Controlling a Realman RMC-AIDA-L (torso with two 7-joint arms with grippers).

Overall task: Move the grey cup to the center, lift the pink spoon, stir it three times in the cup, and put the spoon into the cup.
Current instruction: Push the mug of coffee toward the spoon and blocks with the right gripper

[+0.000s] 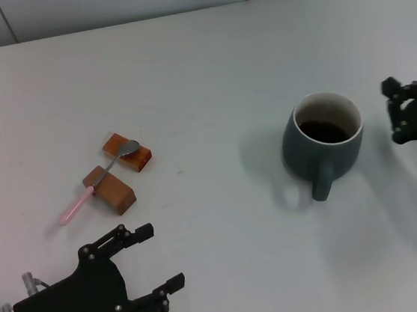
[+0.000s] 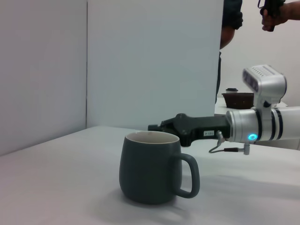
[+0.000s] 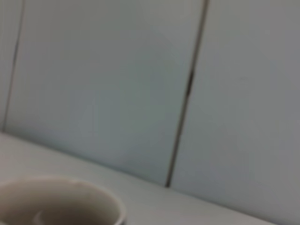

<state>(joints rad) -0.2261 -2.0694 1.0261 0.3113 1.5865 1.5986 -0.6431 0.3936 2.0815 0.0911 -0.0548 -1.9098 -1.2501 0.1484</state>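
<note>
The grey cup (image 1: 324, 143) stands upright at the right of the table, with dark liquid inside and its handle toward me. It also shows in the left wrist view (image 2: 150, 168), and its rim shows in the right wrist view (image 3: 61, 201). The pink spoon (image 1: 78, 205) lies across two wooden blocks at the left, its silver bowl on the far block. My left gripper (image 1: 161, 255) is open and empty, low at the front left, just nearer than the spoon. My right gripper (image 1: 395, 112) is closed, just right of the cup and apart from it; the left wrist view shows it behind the cup (image 2: 154, 127).
Two brown wooden blocks (image 1: 127, 152) (image 1: 111, 190) hold the spoon up off the white table (image 1: 223, 222). A pale wall runs along the table's far edge. The left wrist view shows a person and a dark bowl far behind my right arm.
</note>
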